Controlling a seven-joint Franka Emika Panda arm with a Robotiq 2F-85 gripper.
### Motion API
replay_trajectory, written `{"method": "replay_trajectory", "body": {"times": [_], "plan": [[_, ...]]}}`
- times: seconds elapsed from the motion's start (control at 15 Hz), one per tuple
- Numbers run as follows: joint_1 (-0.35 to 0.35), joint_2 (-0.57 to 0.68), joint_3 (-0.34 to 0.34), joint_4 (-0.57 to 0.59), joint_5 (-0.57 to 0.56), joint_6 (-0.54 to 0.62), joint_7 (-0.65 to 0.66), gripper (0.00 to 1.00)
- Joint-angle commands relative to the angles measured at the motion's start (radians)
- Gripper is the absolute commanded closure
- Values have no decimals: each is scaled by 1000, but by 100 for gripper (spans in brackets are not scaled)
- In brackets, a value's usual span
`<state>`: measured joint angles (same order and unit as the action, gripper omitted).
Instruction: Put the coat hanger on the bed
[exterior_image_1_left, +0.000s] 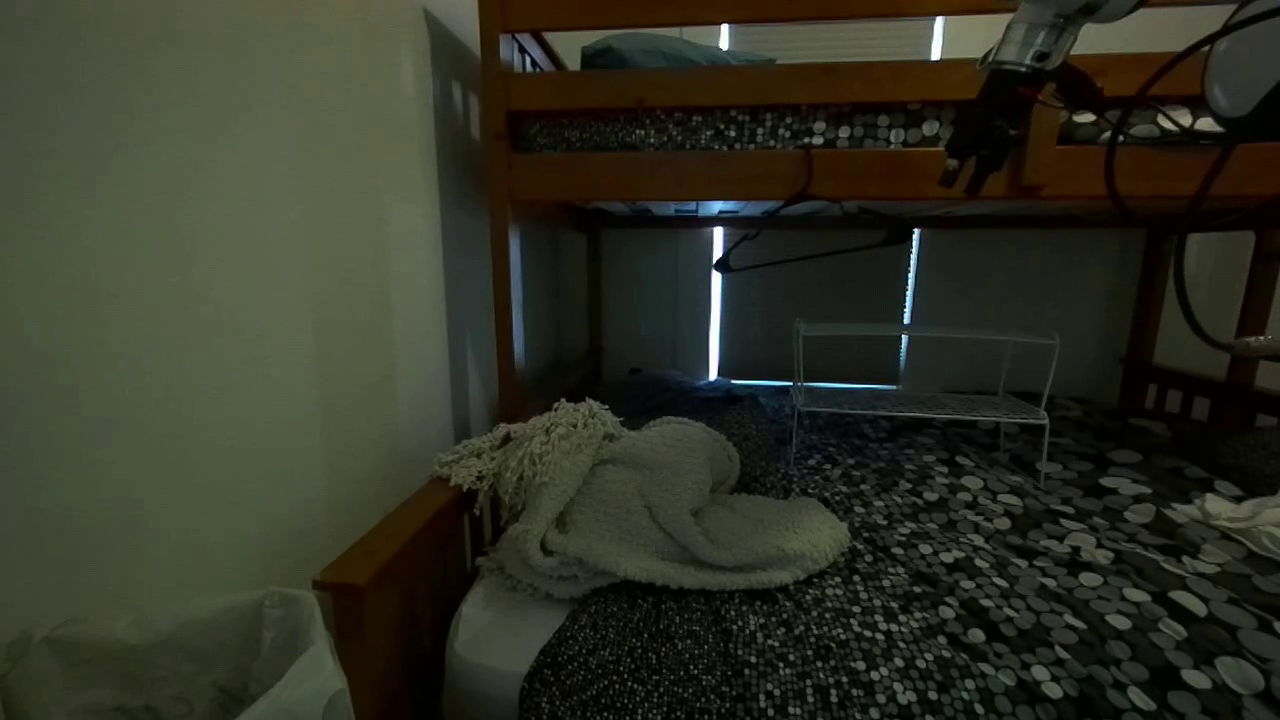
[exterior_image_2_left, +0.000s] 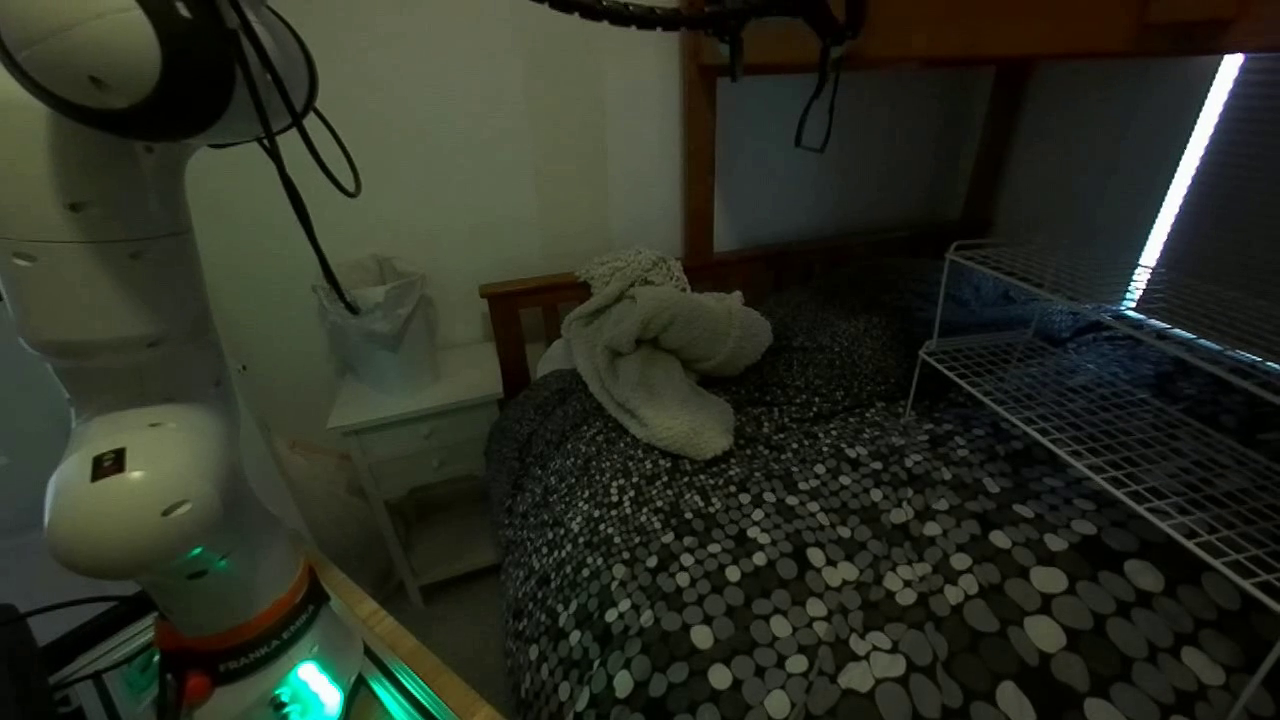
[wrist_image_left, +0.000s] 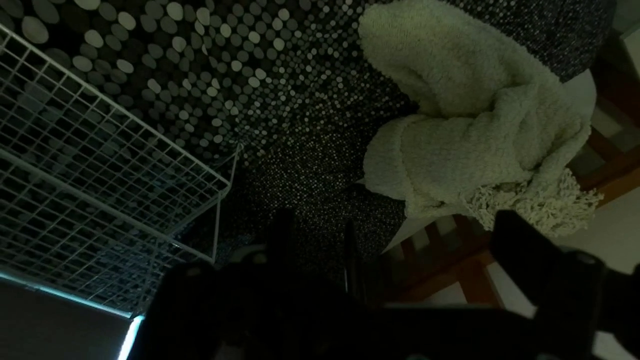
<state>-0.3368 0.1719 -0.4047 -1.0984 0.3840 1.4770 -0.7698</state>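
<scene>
Black coat hanger (exterior_image_1_left: 815, 256) appears hooked on upper-bunk rail (exterior_image_1_left: 660, 176), not on bed (exterior_image_1_left: 960, 560) yet. In an exterior view it lies left of and slightly below the hand (exterior_image_1_left: 961, 182), long axis sideways; fingers (exterior_image_1_left: 948, 176) apart.

Both exterior views across bed (exterior_image_1_left: 930, 620), wrist view from above, blanket (wrist_image_left: 450, 155) shared
</scene>
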Motion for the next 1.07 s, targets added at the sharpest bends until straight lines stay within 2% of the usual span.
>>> {"method": "replay_trajectory", "body": {"times": [0.0, 0.13, 0.4, 0.73, 0.8, 1.0], "plan": [[1, -5, 0, 0, 0, 0, 1, 0], [1, -11, -1, 0, 0, 0, 1, 0], [-19, 36, 3, -25, 78, 58, -79, 0], [-57, 115, 10, -9, 211, 50, -174, 0], [-64, 132, 12, 0, 236, 49, -195, 15], [-72, 156, 16, 6, 308, 66, -225, 42]]}}
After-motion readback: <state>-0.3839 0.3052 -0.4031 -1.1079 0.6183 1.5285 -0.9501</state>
